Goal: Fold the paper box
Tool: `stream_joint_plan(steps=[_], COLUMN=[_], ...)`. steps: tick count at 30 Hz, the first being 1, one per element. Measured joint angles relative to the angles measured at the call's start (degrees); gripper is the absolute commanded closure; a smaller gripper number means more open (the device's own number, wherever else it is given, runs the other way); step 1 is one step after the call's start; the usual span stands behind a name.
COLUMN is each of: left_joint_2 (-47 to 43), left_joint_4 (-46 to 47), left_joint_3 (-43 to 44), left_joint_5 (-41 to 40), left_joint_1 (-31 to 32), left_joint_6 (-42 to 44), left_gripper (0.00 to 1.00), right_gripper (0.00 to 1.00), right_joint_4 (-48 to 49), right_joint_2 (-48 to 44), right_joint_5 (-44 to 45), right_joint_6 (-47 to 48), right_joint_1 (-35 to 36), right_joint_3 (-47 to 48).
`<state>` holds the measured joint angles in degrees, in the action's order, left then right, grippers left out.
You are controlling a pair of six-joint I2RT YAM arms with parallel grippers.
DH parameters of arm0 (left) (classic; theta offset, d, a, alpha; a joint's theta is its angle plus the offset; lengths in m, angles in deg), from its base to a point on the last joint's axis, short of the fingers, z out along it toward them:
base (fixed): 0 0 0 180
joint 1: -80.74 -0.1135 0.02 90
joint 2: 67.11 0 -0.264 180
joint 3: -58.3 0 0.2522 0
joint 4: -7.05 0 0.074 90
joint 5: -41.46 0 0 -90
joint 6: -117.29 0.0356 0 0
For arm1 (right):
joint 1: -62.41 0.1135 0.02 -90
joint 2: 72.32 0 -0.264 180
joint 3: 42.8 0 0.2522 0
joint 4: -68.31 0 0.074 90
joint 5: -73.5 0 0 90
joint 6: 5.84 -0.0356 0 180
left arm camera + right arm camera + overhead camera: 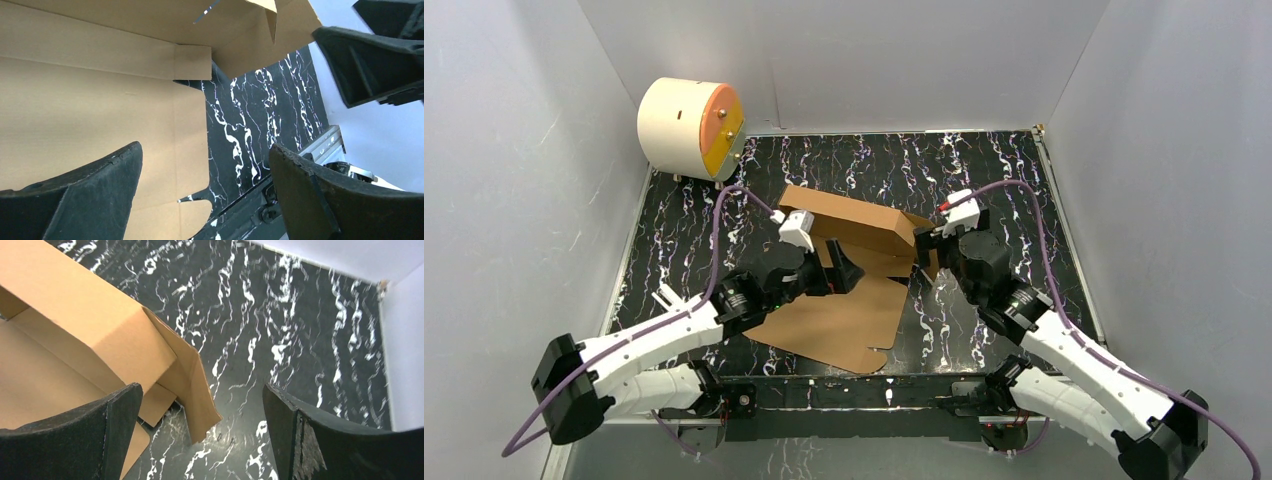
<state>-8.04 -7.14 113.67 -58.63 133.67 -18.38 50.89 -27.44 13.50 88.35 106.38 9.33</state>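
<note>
The paper box (839, 335) lies partly folded at mid-table on the black marbled table top (1004, 170). One flat brown panel reaches toward the near edge, and a long wall panel (854, 222) stands raised along the far side. The left gripper (842, 272) sits over the middle of the box, just in front of the raised wall, jaws spread wide with nothing between them. In the left wrist view one finger (95, 195) is over flat cardboard and the other (330, 195) over bare table, with the box's cut edge running through the gap. It does not touch the flat board. The right gripper (924, 250) is at the box's right end, jaws likewise spread wide and pinching nothing. In the right wrist view the folded corner and a loose end flap (192, 390) lie in the gap close to one finger (85, 435), while the other (340, 440) is over bare table. The two grippers are near each other. A cream cylinder (689, 125) with an orange face stands at the far left corner, well apart from the box.
</note>
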Motion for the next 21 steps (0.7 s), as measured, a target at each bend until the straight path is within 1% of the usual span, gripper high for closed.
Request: stream_joint_plan(steps=[3,8,14,21], left_joint_2=[3.0,9.0,17.2,23.2], left_joint_4=[3.1,8.5,13.7,17.9], left_joint_3=[0.0,0.4,3.6,8.2], left_joint_5=[-1.8,-4.5,-5.8,-7.8], left_joint_1=[2.1,4.5,6.5,6.9], left_joint_6=[-0.6,-1.6,-2.4,-2.3], left_gripper=[0.06,0.06,0.06,0.06], right_gripper=[0.08,0.12,0.25,0.42], right_joint_4=[-0.6,0.9,6.6,16.2], right_joint_2=[0.9,-1.0,-2.7,-0.8], right_joint_5=[-1.2,-4.1,-6.4,-8.6], right_joint_6=[-5.3,-10.8,-13.0,-13.7], right_joint_1=[-3.4,-6.6,-8.5,-8.8], right_joint_3=[-2.0,-7.8,-13.5,-20.5])
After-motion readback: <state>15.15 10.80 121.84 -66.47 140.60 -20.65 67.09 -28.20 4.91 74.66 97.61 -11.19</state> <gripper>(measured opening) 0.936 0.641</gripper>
